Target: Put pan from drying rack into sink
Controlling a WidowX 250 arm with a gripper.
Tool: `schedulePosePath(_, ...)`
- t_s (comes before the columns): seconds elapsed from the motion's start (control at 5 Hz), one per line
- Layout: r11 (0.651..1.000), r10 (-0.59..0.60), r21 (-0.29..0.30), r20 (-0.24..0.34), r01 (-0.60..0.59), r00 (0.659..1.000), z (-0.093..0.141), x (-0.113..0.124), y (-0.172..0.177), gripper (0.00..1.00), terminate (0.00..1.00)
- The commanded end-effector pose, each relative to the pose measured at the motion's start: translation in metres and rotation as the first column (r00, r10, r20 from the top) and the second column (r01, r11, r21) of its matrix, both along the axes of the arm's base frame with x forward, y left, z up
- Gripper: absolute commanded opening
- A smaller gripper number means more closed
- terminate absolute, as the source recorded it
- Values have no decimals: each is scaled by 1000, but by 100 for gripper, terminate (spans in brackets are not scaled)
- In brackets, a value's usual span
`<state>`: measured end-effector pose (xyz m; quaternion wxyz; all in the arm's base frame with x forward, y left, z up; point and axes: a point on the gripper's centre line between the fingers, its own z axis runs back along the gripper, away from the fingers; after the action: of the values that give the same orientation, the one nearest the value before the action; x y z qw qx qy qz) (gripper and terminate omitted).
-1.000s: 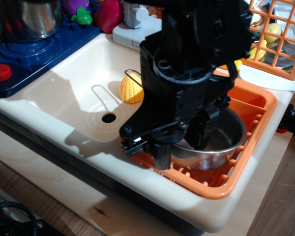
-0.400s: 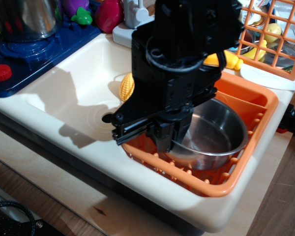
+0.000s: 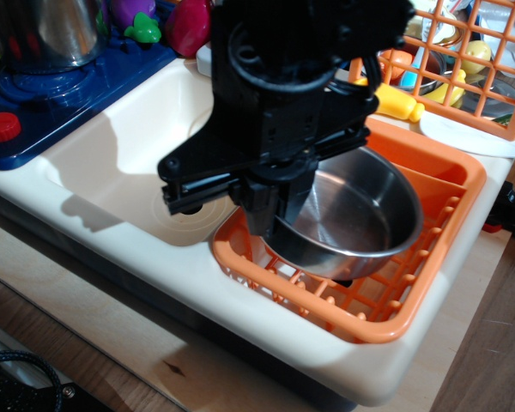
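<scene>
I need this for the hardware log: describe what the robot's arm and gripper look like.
The arm is matte black and blocky, with thin black cables looping over its wrist housing. The gripper is black too: a straight horizontal rail with small screw heads showing along it, and stubby dark fingers below. No coloured markings or labels are visible.

Steel pot [image 3: 47,30] on blue stove [image 3: 64,90] w/ red knob [image 3: 1,126], orange grid panel [image 3: 476,60] rear right

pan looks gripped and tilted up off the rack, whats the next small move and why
Probably a short lift, then carry left toward the sink. The gripper appears clamped on the pan at its left rim, and the pan hangs tilted with its low edge just above the drying rack, so it likely needs clearance first.
</scene>
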<state>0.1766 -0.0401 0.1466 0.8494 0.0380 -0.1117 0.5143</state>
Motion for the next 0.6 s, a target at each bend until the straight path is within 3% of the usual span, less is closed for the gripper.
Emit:
schedulePosePath(0.0, 1000, 17, 16, 33, -18, 999, 28, 3, 25, 0, 0)
schedulePosePath(0.4, 997, -40, 72, 32, 38, 999, 25, -3, 68, 0, 0)
